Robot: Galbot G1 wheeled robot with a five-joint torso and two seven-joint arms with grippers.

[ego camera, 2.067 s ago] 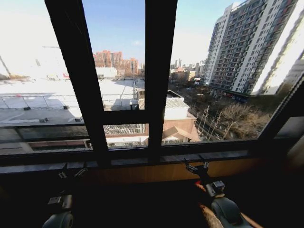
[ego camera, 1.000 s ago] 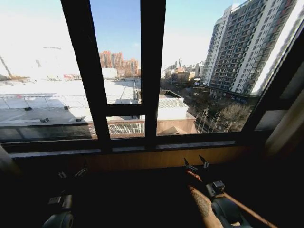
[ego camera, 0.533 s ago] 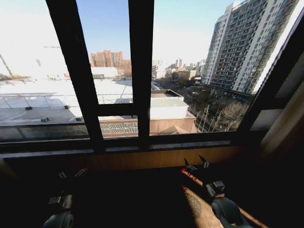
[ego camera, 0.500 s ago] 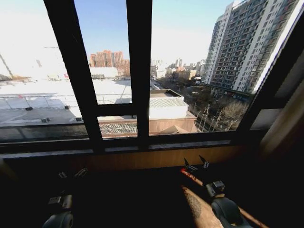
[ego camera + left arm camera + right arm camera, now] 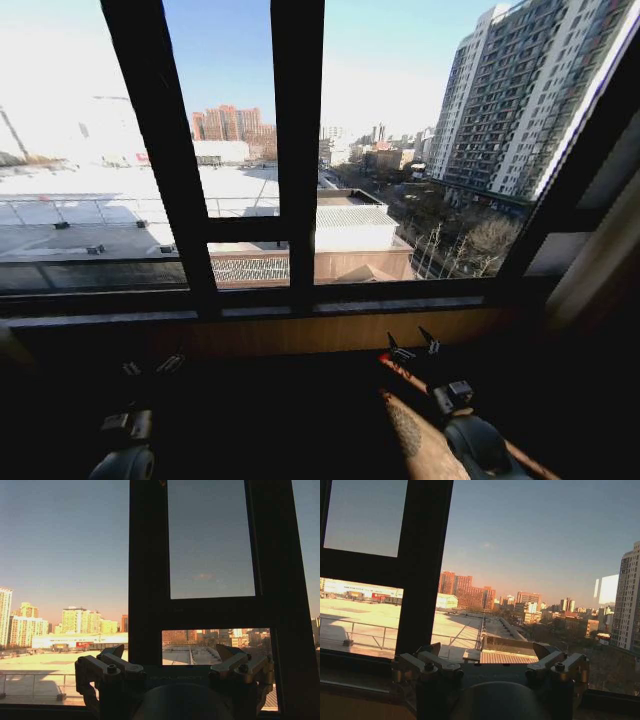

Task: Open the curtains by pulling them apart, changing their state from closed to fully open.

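Both the left gripper (image 5: 153, 365) and right gripper (image 5: 414, 346) hang open and empty below the bare window (image 5: 400, 150), while a curtain (image 5: 600, 270) edge at far right looks soft, best pinched at its hem.

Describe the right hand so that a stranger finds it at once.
Start at the black window frame and drop to the wooden sill below it. The right hand sits low before the sill, right of centre, fingers open and pointing at the glass. Unlike the left hand, which lies in shadow, its arm catches a streak of sunlight.
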